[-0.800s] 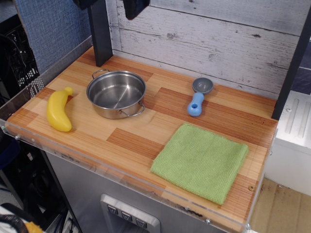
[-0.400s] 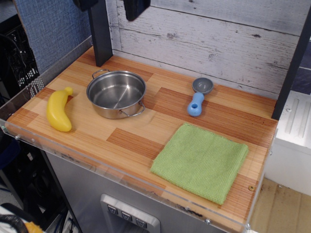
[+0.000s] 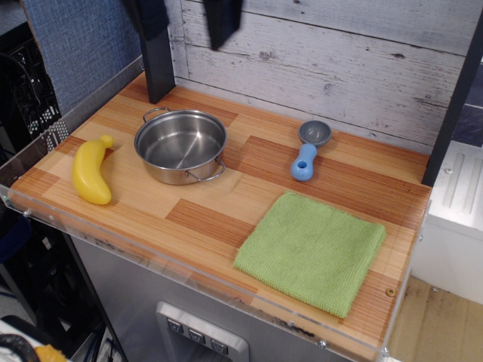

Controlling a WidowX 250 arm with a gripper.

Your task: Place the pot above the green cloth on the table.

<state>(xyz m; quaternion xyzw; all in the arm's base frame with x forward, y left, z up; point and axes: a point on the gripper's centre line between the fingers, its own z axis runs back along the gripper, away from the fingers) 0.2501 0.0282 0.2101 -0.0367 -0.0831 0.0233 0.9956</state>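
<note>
**Pot sitting left of centre, cloth near the front right**

Closest to the front edge of the desk is the green cloth, lying flat on the right side. Further back on the left there's a yellow banana, and just right of it the pot, upright and empty, well apart from the cloth. A blue-handled scoop lies near the back wall. The pincer hangs way up top above the pot, fingers spread wide, holding nothing.
</note>
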